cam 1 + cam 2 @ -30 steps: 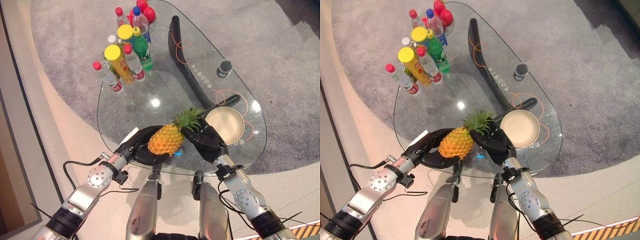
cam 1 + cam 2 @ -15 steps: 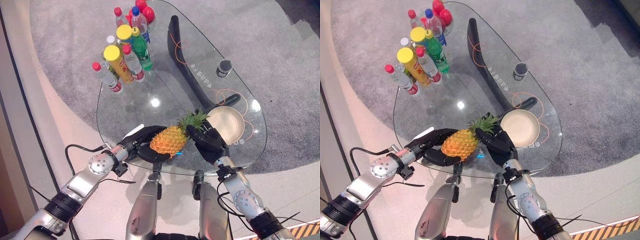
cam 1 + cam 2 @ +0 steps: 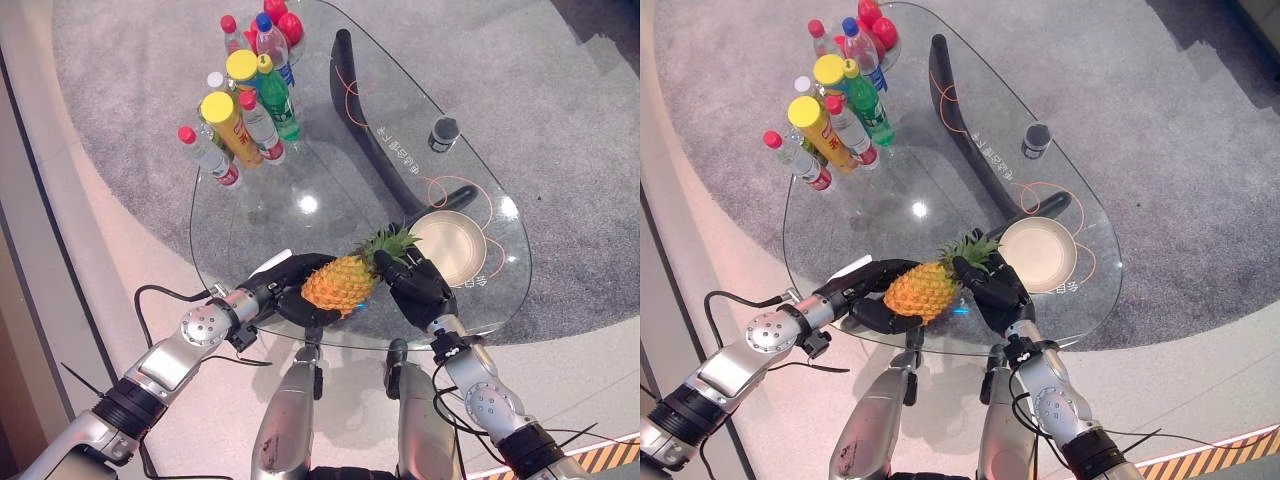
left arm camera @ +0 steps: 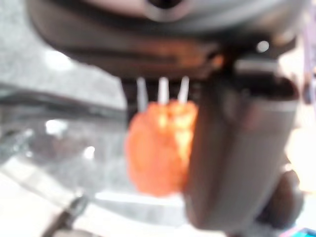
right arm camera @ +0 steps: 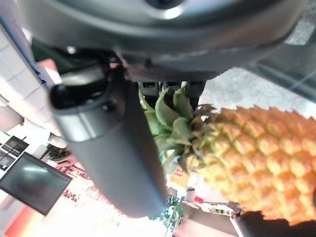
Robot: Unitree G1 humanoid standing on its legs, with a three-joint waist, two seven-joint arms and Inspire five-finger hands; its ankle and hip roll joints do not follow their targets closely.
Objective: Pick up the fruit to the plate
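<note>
Cradling the pineapple, the left hand curls round it, the still open right hand closing at its leaves; head views add the plate at 3 o'clock.

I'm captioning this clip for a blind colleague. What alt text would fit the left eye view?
A dark robot hand, the left hand, holds a pineapple while the open right hand reaches round its leaves above the near edge of a glass table. An empty cream plate sits just right of the fruit, and a cluster of capped bottles stands at the table's far left.
</note>
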